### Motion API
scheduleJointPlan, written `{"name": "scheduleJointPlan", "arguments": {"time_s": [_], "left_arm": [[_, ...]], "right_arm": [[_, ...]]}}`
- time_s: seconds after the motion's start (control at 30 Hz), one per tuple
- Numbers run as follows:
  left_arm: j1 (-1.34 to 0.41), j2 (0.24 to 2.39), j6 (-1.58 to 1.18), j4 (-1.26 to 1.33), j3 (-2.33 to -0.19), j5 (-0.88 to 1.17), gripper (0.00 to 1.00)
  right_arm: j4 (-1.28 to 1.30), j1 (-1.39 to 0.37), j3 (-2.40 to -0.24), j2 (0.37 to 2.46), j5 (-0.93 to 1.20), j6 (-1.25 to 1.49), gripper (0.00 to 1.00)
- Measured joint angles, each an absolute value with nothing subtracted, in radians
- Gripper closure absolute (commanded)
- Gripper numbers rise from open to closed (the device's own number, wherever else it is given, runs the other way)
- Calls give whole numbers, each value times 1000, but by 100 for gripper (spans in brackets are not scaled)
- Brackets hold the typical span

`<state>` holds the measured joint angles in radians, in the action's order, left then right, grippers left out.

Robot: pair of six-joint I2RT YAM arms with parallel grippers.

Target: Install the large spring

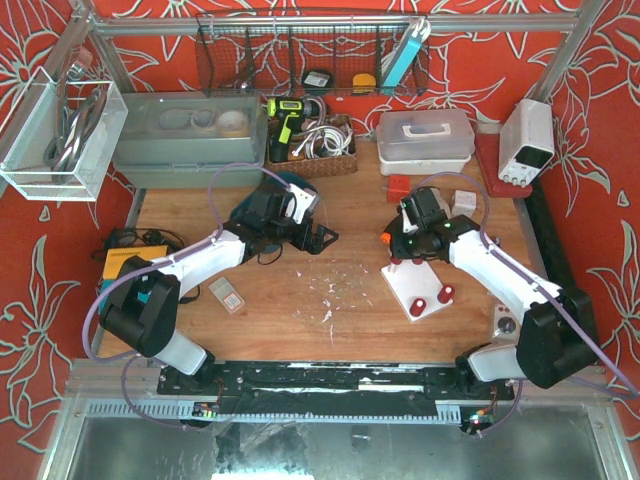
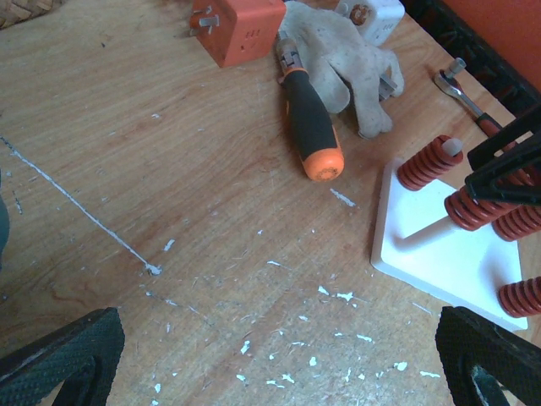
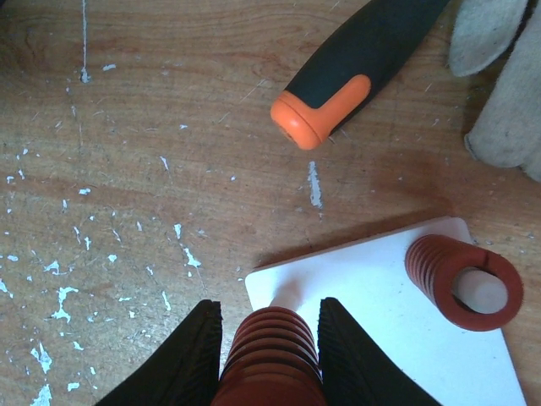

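The white base plate point(image 1: 428, 283) lies right of centre on the table, with red springs on its corner pegs. My right gripper point(image 3: 269, 317) is shut on the large red spring point(image 3: 272, 359) and holds it over the white peg point(image 3: 289, 296) at the plate's far-left corner. The peg's foot shows below the spring. A second spring point(image 3: 461, 282) sits on its own peg to the right. My left gripper point(image 2: 279, 355) is open and empty above bare wood. It faces the plate point(image 2: 439, 258) and the right gripper point(image 2: 507, 169).
An orange and black screwdriver point(image 2: 311, 127), a grey glove point(image 2: 351, 59), an orange block point(image 2: 238, 25) and a ratchet point(image 2: 469, 95) lie behind the plate. A small clear box point(image 1: 227, 296) lies at the left front. Bins and a basket point(image 1: 318, 150) line the back.
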<state>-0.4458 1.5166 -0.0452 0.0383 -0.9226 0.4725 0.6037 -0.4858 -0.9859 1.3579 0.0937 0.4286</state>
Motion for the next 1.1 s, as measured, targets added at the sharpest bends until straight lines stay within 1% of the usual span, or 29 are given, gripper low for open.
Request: {"name": "scheduleJointPlan", "arguments": {"time_s": [0.2,0.3,0.4,0.7,0.77,0.83,0.93,0.97,1.07,1.1], "left_arm": [[-445,1517,-42,38,-923,470,0],[-445,1517,-41,38,-923,468,0],[-445,1517,-42,38,-923,467,0],[-444,1517,-42,38,-923,464,0],[-443,1517,-42,37,-923,461,0],[-443,1515,-46,32,-923,454,0],[-440,1505,-59,14,-924,432,0],[-439,1498,-69,2,-924,420,0],[-438,1465,-94,-30,-924,382,0],[-439,1449,-99,-43,-924,373,0]], "right_arm": [[598,-498,-978,1376,95,428,99],[597,-501,-978,1387,94,428,81],[595,-504,-978,1405,88,427,65],[612,-510,-983,1428,54,412,43],[639,-510,-994,1426,36,406,38],[668,-510,-1009,1414,12,395,30],[707,-510,-1028,1348,-35,376,22],[717,-510,-1036,1317,-52,371,15],[735,-510,-1069,1215,-108,350,2],[735,-510,-1081,1180,-131,343,1]]}}
